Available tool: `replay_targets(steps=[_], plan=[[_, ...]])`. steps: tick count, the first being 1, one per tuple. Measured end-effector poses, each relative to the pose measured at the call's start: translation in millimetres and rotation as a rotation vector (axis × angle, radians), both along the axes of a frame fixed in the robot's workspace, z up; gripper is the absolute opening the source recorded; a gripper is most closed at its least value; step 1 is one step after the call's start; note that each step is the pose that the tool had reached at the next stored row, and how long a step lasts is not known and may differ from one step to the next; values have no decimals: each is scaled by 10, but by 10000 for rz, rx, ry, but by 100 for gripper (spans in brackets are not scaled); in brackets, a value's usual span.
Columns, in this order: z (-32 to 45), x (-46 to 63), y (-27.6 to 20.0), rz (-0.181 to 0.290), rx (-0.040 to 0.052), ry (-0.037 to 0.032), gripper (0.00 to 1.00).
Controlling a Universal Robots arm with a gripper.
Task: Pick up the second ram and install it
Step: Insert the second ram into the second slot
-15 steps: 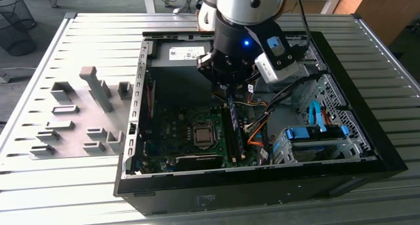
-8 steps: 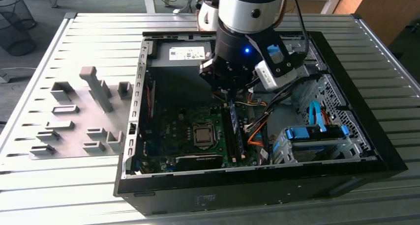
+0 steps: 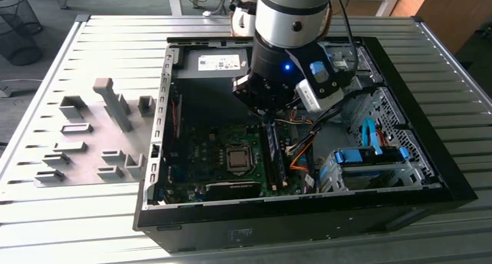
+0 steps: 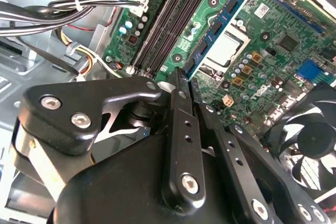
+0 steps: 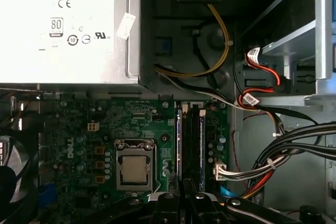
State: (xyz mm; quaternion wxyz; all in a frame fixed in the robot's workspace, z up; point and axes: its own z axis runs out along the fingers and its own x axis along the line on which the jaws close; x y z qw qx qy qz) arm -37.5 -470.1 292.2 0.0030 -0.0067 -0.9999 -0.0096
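Note:
The second ram (image 4: 223, 22) is a thin blue board with dark chips. It is held on edge above the board. My gripper (image 4: 186, 80) reaches down into the open computer case (image 3: 430, 160), its black fingers (image 4: 178, 108) close together on the ram's end nearest the power supply. In the second wrist view the ram (image 5: 178, 140) runs from the gripper (image 5: 182, 196) toward the upper right. In the exterior view the gripper (image 3: 265, 117) hangs over the ram (image 3: 271, 151). The ram is not yet seated in a slot.
Black empty slots (image 5: 195, 145) lie beside the ram. Bundled cables (image 5: 273, 166) run close by. A power supply (image 3: 219, 62), a drive cage with blue clips (image 3: 369, 157) and a fan (image 4: 310, 135) crowd the case. A grey holder plate (image 3: 100, 137) lies at the exterior view's left.

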Motion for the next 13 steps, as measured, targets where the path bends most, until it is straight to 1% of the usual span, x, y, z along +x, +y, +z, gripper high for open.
replay_targets(steps=[7,13], plan=[[-121,1,-5,-7,2,6,14],[-129,1,-5,-6,1,7,14]])
